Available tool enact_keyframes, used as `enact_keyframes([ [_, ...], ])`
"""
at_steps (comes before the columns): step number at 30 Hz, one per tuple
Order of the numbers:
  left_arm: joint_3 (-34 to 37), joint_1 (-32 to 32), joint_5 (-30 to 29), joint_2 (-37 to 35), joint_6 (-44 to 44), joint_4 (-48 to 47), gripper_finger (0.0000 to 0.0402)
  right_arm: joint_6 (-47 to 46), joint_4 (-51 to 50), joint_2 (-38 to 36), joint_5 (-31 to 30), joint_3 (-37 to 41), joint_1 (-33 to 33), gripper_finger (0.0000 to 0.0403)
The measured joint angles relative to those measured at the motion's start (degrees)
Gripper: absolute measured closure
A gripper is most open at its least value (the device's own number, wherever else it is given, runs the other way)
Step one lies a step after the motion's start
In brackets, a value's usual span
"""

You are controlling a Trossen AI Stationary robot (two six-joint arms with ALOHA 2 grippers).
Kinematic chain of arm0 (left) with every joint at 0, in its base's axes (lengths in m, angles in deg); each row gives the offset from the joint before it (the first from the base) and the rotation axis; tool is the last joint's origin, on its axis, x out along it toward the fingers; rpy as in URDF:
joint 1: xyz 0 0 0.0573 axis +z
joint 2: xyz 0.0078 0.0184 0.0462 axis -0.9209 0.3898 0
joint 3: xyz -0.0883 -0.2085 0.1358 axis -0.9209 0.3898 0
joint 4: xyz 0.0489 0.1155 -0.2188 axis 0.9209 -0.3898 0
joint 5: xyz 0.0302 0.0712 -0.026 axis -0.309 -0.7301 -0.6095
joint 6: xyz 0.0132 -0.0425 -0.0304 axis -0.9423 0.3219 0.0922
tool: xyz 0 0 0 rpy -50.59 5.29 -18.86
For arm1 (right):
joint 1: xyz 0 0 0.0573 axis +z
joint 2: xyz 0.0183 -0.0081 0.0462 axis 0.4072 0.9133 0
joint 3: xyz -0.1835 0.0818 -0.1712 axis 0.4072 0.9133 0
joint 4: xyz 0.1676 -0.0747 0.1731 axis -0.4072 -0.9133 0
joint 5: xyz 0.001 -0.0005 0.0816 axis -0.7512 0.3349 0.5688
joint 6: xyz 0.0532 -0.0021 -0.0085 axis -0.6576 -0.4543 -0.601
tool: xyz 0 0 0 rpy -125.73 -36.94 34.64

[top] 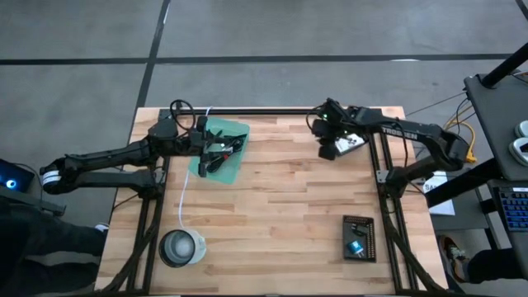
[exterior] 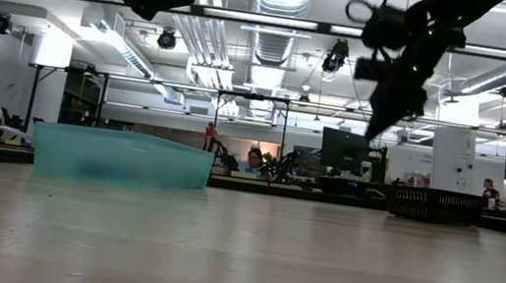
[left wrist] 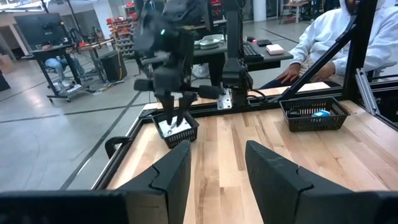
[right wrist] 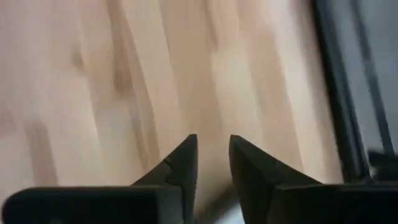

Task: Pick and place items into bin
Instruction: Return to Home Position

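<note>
the teal bin (top: 219, 151) sits at about ten o'clock on the wooden table (top: 272, 214), and the high view shows dark things inside it, though the left gripper (top: 216, 149) hanging over it hides what they are. so some of the job may lie done already; how much, i cannot tell.

the left gripper's fingers (left wrist: 166, 174) stand a moderate way apart with nothing between them.

the right gripper (top: 327, 147) hovers at about one o'clock, just left of a small black basket (left wrist: 176, 130) with something white in it. its fingers (right wrist: 177, 168) are drawn narrow with only a slim gap, and no item shows between them.

a second black basket (top: 359, 238) at about five o'clock holds a blue item (top: 356, 246), well apart from the bin, so that at least looks left to move. a round tape-like roll (top: 181, 247) lies at about seven o'clock.
</note>
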Motion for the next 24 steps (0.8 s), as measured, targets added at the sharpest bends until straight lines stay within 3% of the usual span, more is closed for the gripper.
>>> enact_keyframes([
  [7, 0.00, 0.00, 0.01, -0.16, 0.03, 0.17, 0.0265, -10.90, 13.72, -4.98, -0.07, 2.30, 10.88, 0.0370],
  [12, 0.00, -0.01, 0.00, -0.17, 0.10, 0.11, 0.0265, -15.69, 22.24, -10.00, -1.04, 8.79, 20.81, 0.0392],
  [20, 0.00, -0.01, 0.01, -0.17, 0.03, 0.07, 0.0265, -21.44, 60.46, -14.42, -5.65, 28.89, 36.60, 0.0394],
  [24, 0.00, -0.01, -0.01, -0.15, 0.06, 0.22, 0.0265, -22.31, 70.83, -14.62, -12.05, 34.59, 42.87, 0.0394],
])
